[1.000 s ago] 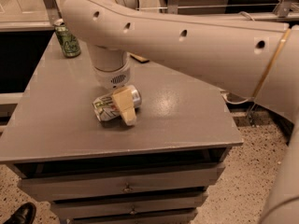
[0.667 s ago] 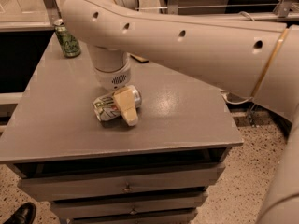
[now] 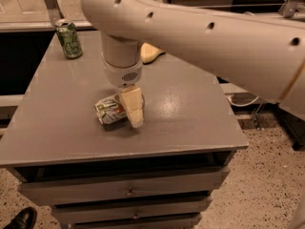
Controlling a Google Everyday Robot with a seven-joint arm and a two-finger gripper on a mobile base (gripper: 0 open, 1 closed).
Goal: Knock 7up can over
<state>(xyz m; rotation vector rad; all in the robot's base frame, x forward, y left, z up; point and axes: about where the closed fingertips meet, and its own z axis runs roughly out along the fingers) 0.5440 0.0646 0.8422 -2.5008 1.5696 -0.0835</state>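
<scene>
Camera view: you look down on a grey cabinet, nearest things first.
Shoe: dark, at the lower left, below the cabinet and well apart from your work.
Drawers: shut, under the front edge.
7up can: lies on its side near the middle of the top, so you may judge the knock done.
Gripper: points down against the can's right end; you cannot tell whether it is open, but it is not clamped on anything.
Handling: likely light, thin-walled, smooth and ready to roll; push its side, or take hold across mid-body, gently.
Arm: crosses above from the right.
Green can: upright at the far left corner, well apart.
</scene>
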